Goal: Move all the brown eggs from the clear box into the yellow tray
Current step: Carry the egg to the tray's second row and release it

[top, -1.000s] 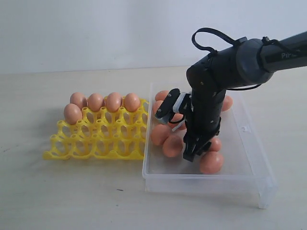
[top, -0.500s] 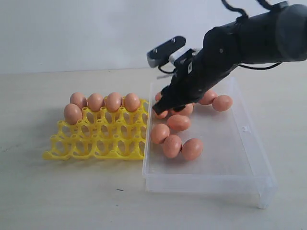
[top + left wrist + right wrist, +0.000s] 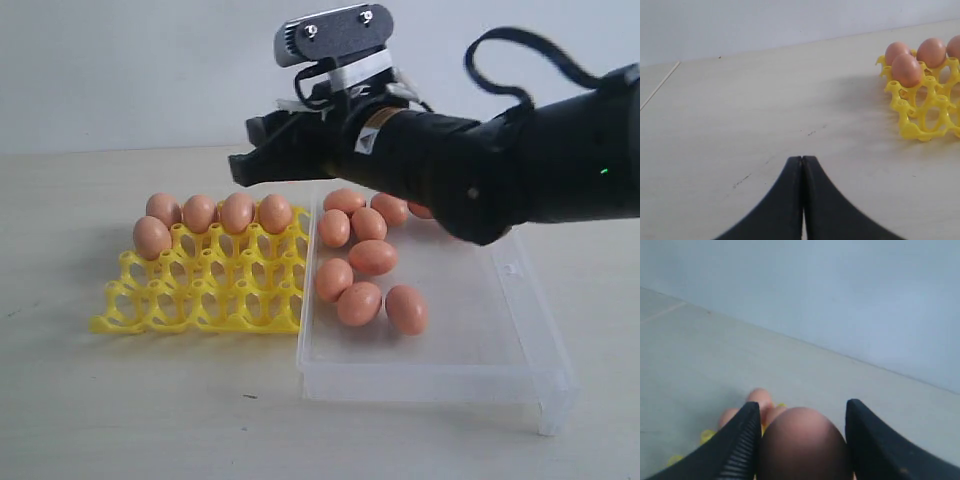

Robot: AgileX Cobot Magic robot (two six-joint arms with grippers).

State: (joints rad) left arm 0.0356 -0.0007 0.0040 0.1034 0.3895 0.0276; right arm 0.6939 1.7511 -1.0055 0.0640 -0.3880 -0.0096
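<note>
Eggs (image 3: 372, 257) are lying loose in the box (image 3: 480, 345); five are sitting in the tray (image 3: 200, 300). Right gripper (image 3: 250, 165) is clamping one egg (image 3: 802, 445) over the tray. Left gripper (image 3: 802, 200) is resting closed.

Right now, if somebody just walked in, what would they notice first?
Probably the black arm reaching in from the right: its right hand hangs up over the yellow tray, shut on a brown egg. Next come the five eggs seated in the tray, four in the far row and one just in front at the left, and the loose eggs lying in the clear box beside it.
</note>
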